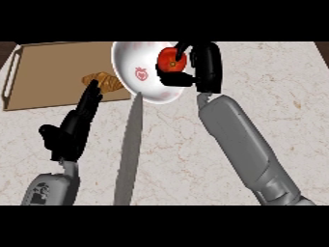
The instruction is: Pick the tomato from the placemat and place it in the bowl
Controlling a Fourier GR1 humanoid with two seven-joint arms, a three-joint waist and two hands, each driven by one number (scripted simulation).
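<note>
The left robot hand (73,126) rests with straight fingers above the worktop (281,87). Beyond, the right robot hand (199,65) pinches the tomato (171,58) over the bowl (142,72); released near the rim, it might roll out.

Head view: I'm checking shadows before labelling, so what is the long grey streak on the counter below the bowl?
Head view: the streak is a knife blade, narrow and jagged-edged, running from the white bowl down the marble counter; lighting is even, no glare on the tomato in the right hand.
</note>
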